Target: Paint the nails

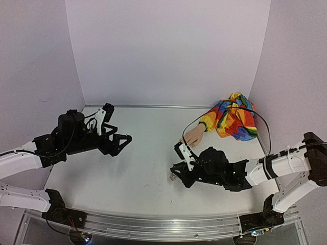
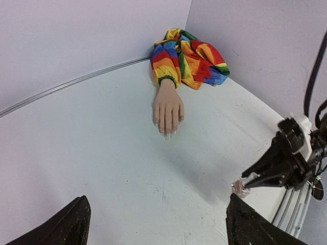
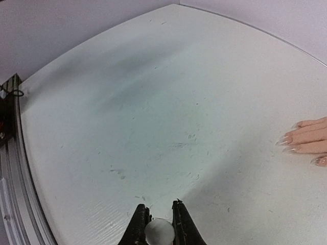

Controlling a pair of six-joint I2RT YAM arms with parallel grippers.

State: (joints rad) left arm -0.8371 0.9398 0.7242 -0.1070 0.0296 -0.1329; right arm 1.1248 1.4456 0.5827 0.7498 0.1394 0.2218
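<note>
The peach mannequin hand [image 1: 194, 137] lies palm down at the back right, its rainbow sleeve [image 1: 234, 116] bunched in the corner. Its pale nails [image 2: 166, 132] point toward the table's middle; they also show at the right edge of the right wrist view [image 3: 286, 143]. My right gripper [image 1: 177, 172] is shut on the white cap [image 3: 159, 233] of the small pinkish polish bottle [image 2: 240, 188], which is held above the table in front of the hand. My left gripper [image 1: 121, 144] is open and empty, raised over the left of the table, well away from the hand.
White walls enclose the table on three sides. A metal rail [image 1: 153, 224] runs along the near edge. A black cable [image 1: 263, 127] loops over the sleeve toward the right arm.
</note>
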